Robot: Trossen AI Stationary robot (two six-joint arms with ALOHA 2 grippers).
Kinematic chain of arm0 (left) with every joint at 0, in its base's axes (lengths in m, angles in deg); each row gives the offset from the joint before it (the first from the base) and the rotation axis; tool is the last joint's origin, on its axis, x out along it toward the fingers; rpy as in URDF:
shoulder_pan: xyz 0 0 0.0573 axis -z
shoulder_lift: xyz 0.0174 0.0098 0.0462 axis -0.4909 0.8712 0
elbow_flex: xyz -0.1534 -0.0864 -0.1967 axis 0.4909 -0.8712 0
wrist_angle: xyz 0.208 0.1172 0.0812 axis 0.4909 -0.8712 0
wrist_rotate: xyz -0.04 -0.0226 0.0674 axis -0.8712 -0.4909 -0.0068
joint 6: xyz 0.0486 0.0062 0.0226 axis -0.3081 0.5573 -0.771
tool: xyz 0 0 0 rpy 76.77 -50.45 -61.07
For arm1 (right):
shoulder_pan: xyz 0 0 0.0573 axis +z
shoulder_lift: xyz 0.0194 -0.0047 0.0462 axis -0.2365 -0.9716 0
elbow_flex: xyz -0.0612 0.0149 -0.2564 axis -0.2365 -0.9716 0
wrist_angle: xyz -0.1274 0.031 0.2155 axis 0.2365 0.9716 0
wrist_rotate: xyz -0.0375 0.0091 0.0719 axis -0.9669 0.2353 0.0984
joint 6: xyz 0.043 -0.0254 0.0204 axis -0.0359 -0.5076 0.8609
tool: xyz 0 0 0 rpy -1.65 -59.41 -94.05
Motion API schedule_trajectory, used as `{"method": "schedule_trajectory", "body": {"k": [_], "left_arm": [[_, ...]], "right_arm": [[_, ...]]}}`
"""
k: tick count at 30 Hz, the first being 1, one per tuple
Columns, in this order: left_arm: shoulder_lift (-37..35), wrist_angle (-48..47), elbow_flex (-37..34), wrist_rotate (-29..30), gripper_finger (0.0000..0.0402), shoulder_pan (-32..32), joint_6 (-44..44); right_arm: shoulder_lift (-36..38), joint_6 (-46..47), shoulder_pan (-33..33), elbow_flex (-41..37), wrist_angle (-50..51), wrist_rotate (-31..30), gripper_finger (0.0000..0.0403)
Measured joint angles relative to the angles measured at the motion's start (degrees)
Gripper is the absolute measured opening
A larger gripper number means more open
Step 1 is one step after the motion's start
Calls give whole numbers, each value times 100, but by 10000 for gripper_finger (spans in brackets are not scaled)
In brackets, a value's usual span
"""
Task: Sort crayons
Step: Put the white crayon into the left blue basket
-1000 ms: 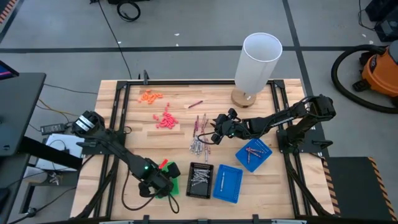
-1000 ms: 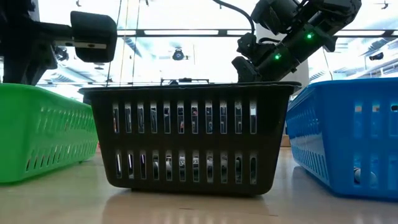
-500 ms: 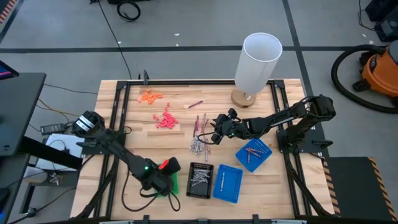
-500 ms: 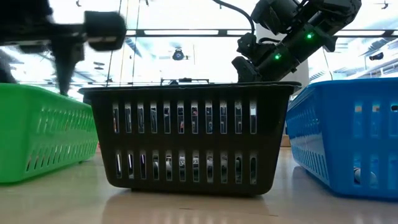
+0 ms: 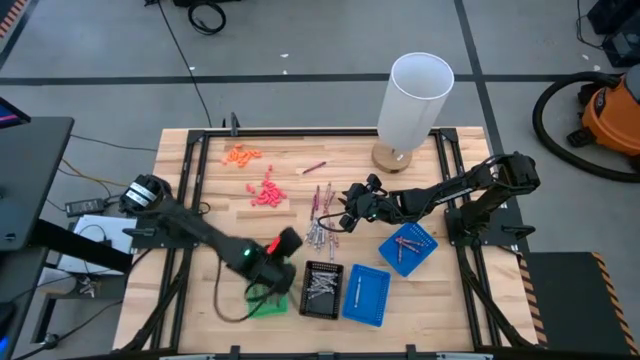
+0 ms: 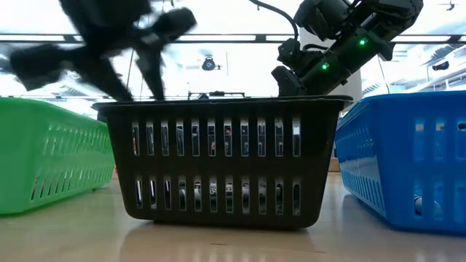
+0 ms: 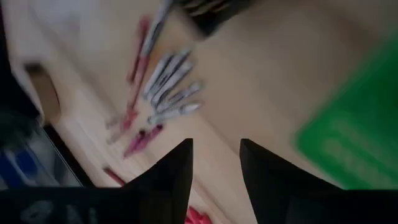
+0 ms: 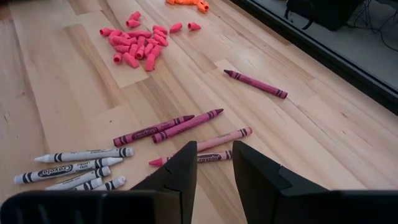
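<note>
Flanking loose crayons (image 5: 322, 215): pink bits (image 5: 267, 192), trays (image 5: 322, 289)

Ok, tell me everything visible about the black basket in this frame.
The black basket is a small rectangular plastic tray with slotted walls in two rows and a rolled rim, as the low view shows. It stands upright on the wooden table at the near edge, between the green basket and a blue basket. Pale silvery crayons lie inside it. No gripper touches it.

Wooden table (image 5: 220, 215); crayons (image 5: 322, 215), trays (image 5: 366, 294), tube (image 5: 413, 100)
</note>
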Motion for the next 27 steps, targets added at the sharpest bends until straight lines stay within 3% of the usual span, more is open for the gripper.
{"method": "schedule_trajectory", "body": {"k": [3,8,14,21,27], "left_arm": [[0,173,-15,-326,141,-452,406],[0,573,-15,-1506,141,-1125,1065],[0,697,-17,-2125,141,-1900,2270],[-2,1744,-623,-2299,141,-2519,3766],[-2,2474,-1015,-2422,141,-2696,4429]], "right_arm": [[0,1,-1,0,2,7,111],[0,-2,0,0,4,9,111],[0,-22,0,0,4,9,111],[0,-22,0,0,4,13,111],[0,-24,0,0,3,12,111]]}}
